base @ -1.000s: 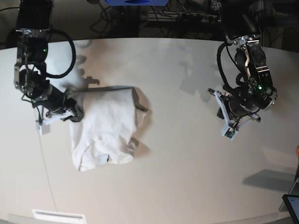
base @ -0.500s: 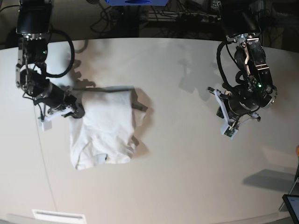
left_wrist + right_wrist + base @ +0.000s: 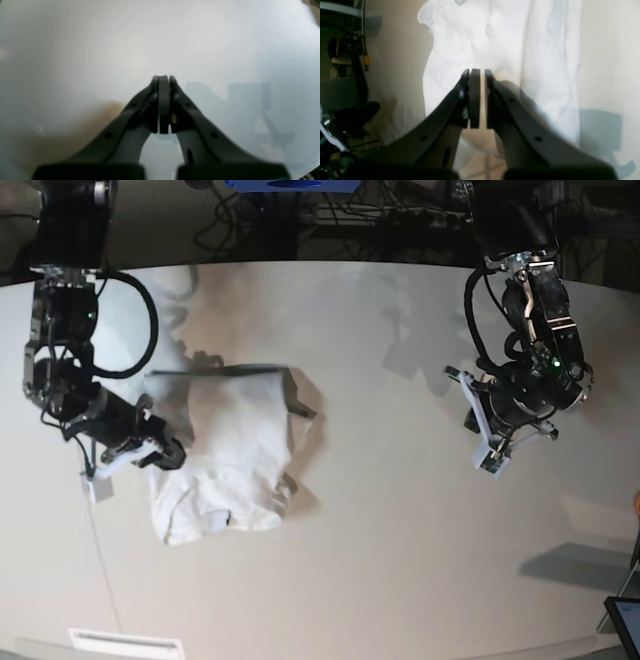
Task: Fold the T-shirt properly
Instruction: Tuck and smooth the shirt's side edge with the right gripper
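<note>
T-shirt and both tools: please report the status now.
Left tool shut, empty, over bare tabletop. Right tool nearly shut at the T-shirt's edge; grip on cloth unclear. T-shirt partly folded, rumpled. Nothing in the way.

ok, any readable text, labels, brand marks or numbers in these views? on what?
None readable.
T-shirt: plain white, no print; no label legible in any view.
Blue thing at the top edge of the base view: cut off, no text legible.
White strip at the near table edge: blank or too small to tell.
Left tool and right tool: dark fingers, no markings visible.
</note>
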`<state>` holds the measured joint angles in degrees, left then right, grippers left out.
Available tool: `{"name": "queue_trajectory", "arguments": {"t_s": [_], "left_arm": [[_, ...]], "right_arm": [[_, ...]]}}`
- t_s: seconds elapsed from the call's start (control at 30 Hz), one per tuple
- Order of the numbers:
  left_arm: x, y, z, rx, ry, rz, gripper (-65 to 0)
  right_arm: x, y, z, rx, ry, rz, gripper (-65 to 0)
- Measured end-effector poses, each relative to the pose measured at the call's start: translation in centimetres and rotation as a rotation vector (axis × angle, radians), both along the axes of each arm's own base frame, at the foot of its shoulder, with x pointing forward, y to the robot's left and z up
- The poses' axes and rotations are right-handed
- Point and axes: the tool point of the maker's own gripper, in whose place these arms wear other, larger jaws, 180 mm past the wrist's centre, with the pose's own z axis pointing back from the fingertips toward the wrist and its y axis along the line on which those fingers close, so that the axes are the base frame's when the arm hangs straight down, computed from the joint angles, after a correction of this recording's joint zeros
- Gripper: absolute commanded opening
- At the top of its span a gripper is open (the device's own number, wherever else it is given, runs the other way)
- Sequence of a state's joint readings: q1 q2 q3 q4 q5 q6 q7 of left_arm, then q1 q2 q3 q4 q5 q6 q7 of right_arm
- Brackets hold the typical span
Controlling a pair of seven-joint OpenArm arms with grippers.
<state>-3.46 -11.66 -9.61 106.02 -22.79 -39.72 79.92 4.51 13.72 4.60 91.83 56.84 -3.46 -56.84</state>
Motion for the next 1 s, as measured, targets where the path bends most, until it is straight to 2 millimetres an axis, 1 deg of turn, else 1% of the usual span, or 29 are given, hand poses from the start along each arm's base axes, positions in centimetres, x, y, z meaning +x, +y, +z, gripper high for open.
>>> {"name": "queue_trajectory", "arguments": {"t_s": [0.07, 0.1, 0.2, 0.27, 0.33, 0.43, 0.53, 0.63, 0.73, 0.83, 0.87, 0.9, 0.93, 1.0], "left_arm": [[0.0, 0.0, 0.0, 0.001, 0.000, 0.000, -65.0], [0.0, 0.1, 0.0, 0.002, 0.000, 0.000, -65.0], [0.0, 0.0, 0.0, 0.001, 0.000, 0.000, -65.0], [0.0, 0.0, 0.0, 0.001, 0.000, 0.000, -65.0], [0.0, 0.0, 0.0, 0.001, 0.000, 0.000, -65.0], [0.0, 0.1, 0.0, 0.002, 0.000, 0.000, -65.0], [0.0, 0.1, 0.0, 0.002, 0.001, 0.000, -65.0], [0.0, 0.1, 0.0, 0.001, 0.001, 0.000, -65.0], [0.0, 0.1, 0.0, 0.001, 0.001, 0.000, -65.0], [0.0, 0.2, 0.0, 0.004, 0.001, 0.000, -65.0], [0.0, 0.2, 0.0, 0.004, 0.002, 0.001, -65.0], [0.0, 0.2, 0.0, 0.004, 0.002, 0.001, -65.0], [0.0, 0.2, 0.0, 0.004, 0.002, 0.001, -65.0], [0.0, 0.2, 0.0, 0.004, 0.002, 0.001, -65.0]], "right_arm": [[1.3, -0.5, -0.8, 0.012, 0.021, -0.017, -62.0], [1.6, -0.8, -1.6, 0.013, 0.044, -0.031, -62.0], [1.0, -1.6, -4.5, 0.018, 0.134, -0.052, -62.0], [1.0, -1.6, -5.1, 0.022, 0.133, -0.043, -62.0], [1.4, -1.8, -5.3, 0.024, 0.117, -0.047, -62.0], [1.3, -1.8, -6.2, 0.034, 0.117, -0.035, -62.0], [1.3, -1.6, -5.8, 0.027, 0.098, -0.009, -62.0], [1.1, -0.6, -4.3, 0.074, 0.061, 0.012, -62.0], [0.9, 1.1, -1.5, 0.164, 0.016, 0.061, -62.0], [0.7, 3.1, 2.2, 0.250, -0.048, 0.142, -62.0], [0.4, 3.6, 2.8, 0.282, -0.051, 0.162, -61.8], [0.1, 3.9, 2.9, 0.306, -0.039, 0.168, -61.8], [-0.3, 4.1, 2.4, 0.328, -0.007, 0.154, -61.8], [-1.8, 4.4, 0.4, 0.364, 0.094, 0.109, -61.8]]}}
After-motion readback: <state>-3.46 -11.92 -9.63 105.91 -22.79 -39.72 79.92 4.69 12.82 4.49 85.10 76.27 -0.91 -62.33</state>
